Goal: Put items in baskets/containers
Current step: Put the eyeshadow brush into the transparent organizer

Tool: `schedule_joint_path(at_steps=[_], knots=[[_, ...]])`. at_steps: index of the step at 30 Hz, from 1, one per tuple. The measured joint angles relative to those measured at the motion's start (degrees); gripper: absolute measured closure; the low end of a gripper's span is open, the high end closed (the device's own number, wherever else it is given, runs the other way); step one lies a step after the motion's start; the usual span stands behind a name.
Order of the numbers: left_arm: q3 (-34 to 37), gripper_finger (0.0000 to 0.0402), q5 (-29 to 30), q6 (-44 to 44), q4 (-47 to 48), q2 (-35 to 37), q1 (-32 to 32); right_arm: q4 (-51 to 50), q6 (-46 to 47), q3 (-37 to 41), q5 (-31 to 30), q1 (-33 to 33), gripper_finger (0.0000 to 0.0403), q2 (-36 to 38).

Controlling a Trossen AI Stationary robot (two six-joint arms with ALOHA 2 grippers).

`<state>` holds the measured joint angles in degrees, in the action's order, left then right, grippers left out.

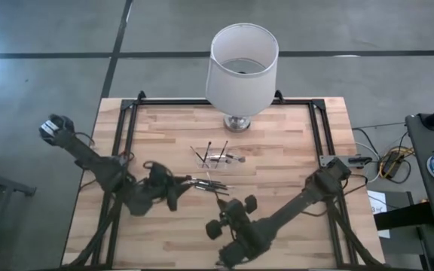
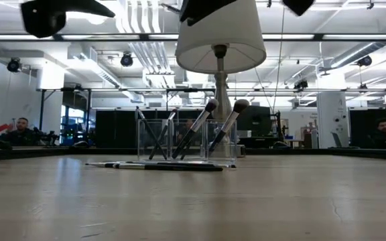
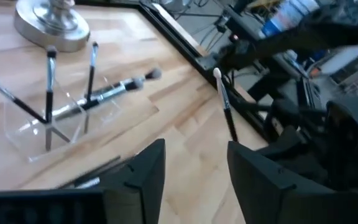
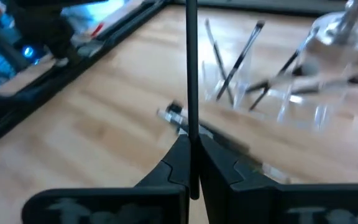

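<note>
In the clear holder (image 1: 218,158), several brushes (image 1: 225,149) are already stood, others are left beside it, and one brush (image 4: 191,74) is pinched by the right gripper (image 4: 192,163).

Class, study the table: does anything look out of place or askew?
Yes. Several brushes lie loose on the wood beside the clear holder rather than standing in it. The right claw pinches one brush upright; the left claw is open.
</note>
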<state>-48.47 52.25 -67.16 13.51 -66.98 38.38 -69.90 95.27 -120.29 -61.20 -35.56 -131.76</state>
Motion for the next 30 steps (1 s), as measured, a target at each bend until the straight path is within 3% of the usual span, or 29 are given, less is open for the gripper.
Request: schedule_joint_path(at_steps=[5, 11, 18, 30], knots=[[0.0, 0.0234, -6.6, 4.6, -2.5, 1.7, -7.7, 0.2, -2.3, 0.0, -3.5, 3.2, 0.039, 0.0], [0.1, 0.0237, -16.5, 14.8, -13.1, 1.6, -16.8, 0.7, -3.0, 0.0, -9.0, 5.8, 0.039, 0.0], [0.1, 0.0245, -26.5, 18.5, -17.7, 1.7, -23.6, 0.2, -4.2, 0.0, -11.1, 6.4, 0.039, 0.9], [0.1, 0.0246, -29.2, 21.5, -22.0, 1.4, -24.8, 1.2, -4.4, 0.0, -12.3, 6.9, 0.039, 1.7]])
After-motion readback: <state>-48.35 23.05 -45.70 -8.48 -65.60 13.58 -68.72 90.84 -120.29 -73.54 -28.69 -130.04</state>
